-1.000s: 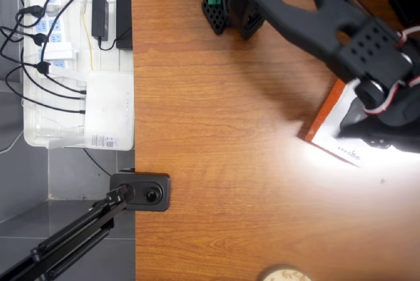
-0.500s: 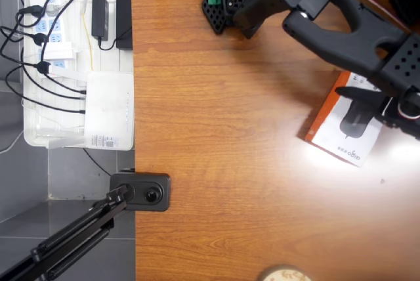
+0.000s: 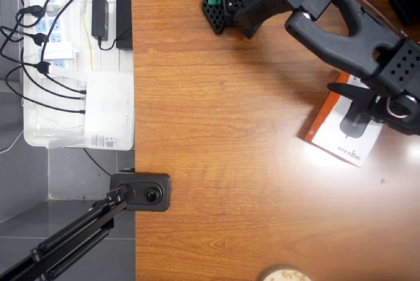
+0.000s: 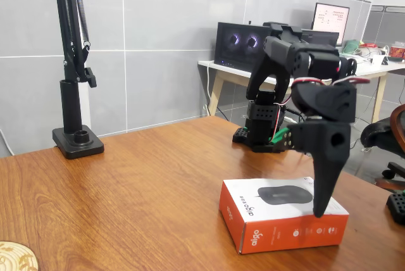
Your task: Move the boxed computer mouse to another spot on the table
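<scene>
Wall: I see large grey panels (image 4: 158, 43) behind, upper half of the fixed view.
Desk: white top, wooden legs (image 4: 221, 84), right of centre.
Monitors: dark screen (image 4: 237, 43) on it; lit one (image 4: 332, 14) upper right.
Chair: black, wheeled (image 4: 386, 151), right edge.
Floor: grey (image 3: 72, 228), lower left overhead.

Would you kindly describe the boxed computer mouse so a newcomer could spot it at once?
On the brown table, look at the right side in the overhead view, beneath the black gripper. The boxed computer mouse lies flat there: a white carton with orange-red sides and a dark mouse printed on top.
</scene>
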{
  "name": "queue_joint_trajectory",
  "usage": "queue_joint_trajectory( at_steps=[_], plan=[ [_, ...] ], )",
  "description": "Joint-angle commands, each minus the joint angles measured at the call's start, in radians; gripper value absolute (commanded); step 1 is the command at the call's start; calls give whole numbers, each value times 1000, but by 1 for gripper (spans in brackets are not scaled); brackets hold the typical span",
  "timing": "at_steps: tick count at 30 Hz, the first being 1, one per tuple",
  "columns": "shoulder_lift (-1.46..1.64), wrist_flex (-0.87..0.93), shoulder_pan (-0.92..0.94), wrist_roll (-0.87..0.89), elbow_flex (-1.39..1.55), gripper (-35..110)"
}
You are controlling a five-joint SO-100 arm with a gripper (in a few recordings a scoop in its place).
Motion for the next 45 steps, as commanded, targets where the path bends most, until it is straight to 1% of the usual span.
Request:
queue_joint_trajectory(
  at_steps=[1, 4, 14, 15, 16, 17, 18, 20, 21, 23, 24, 25, 31, 33, 36, 38, 41, 43, 45],
  plan=[
    [28, -37, 8, -11, 43, 105],
    [28, -66, 11, -11, 87, 105],
    [-25, -255, 34, -9, 216, 105],
    [-34, -270, 38, -6, 224, 105],
    [-43, -272, 43, -5, 224, 100],
    [-46, -265, 49, -3, 219, 93],
    [-48, -235, 55, 0, 201, 79],
    [-26, -169, 69, 6, 149, 46],
    [0, -158, 77, 43, 137, 31],
    [61, -127, 89, 179, 114, 5],
    [89, -120, 98, 247, 101, 0],
    [118, -129, 106, 307, 91, 0],
    [255, -141, 225, 454, -129, 0],
    [350, -210, 302, 468, -130, 0],
    [578, -373, 469, 373, 49, 0],
    [749, -416, 634, 264, 222, 0],
    [973, -354, 931, 143, 488, 0],
    [1069, -262, 1112, 107, 644, 0],
    [1117, -187, 1241, 95, 778, 0]
  ],
)
